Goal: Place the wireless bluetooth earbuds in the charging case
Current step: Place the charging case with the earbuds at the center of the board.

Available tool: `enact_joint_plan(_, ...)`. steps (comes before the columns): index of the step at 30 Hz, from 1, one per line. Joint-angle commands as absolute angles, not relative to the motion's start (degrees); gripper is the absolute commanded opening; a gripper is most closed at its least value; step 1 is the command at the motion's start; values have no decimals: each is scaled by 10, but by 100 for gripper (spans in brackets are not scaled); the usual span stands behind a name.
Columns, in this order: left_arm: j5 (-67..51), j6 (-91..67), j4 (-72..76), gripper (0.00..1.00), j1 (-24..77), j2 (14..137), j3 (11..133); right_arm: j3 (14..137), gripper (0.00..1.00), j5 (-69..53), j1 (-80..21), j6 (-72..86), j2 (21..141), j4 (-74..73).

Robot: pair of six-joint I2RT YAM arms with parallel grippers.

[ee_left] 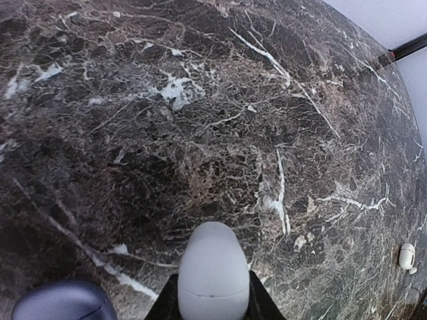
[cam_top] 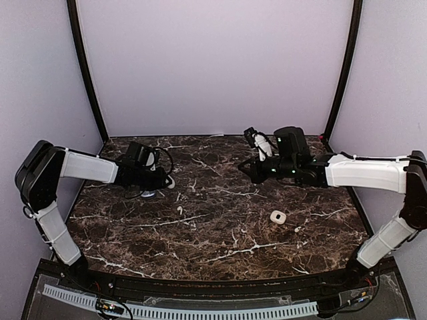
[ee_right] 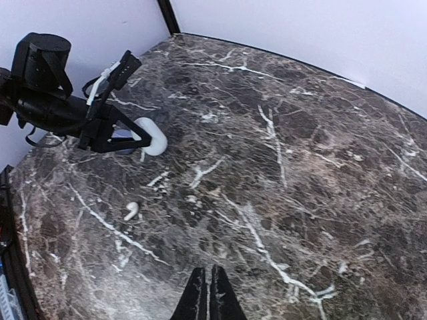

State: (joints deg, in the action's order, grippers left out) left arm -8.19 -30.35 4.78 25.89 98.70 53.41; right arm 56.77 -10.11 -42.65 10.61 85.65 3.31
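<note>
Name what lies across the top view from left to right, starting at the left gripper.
Left gripper, shut on a white case → earbud → right gripper, shut and empty → second white case → second earbud.

Dark marble table carries a white earbud and a small white case

On the counter one earbud lay left of centre, near and in front of the left fingers. A case sat between those fingers, and a second case lay under them on the counter. Right of centre lay a smaller case, with another earbud just beside it on its right. The right fingers hung behind these two, almost shut.
</note>
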Motion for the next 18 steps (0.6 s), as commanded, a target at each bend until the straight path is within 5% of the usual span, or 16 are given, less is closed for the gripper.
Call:
enact_joint_plan(1, -144, -275, 1, 4, 252, 1023, 582, 544, 8, -52, -404, 111, 832, -23)
enact_joint_plan(5, -169, -274, -5, 9, 240, 1059, 606, 504, 16, -22, -397, 110, 800, -62)
enact_joint_plan(9, -185, -256, 1, 47, 237, 1063, 609, 484, 39, 15, -382, 135, 791, -127)
enact_joint_plan(12, -152, -254, 4, 62, 236, 1035, 584, 490, 48, 35, -371, 153, 797, -199)
enact_joint_plan(18, -93, -226, -25, 74, 237, 967, 552, 485, 73, 68, -371, 179, 787, -259)
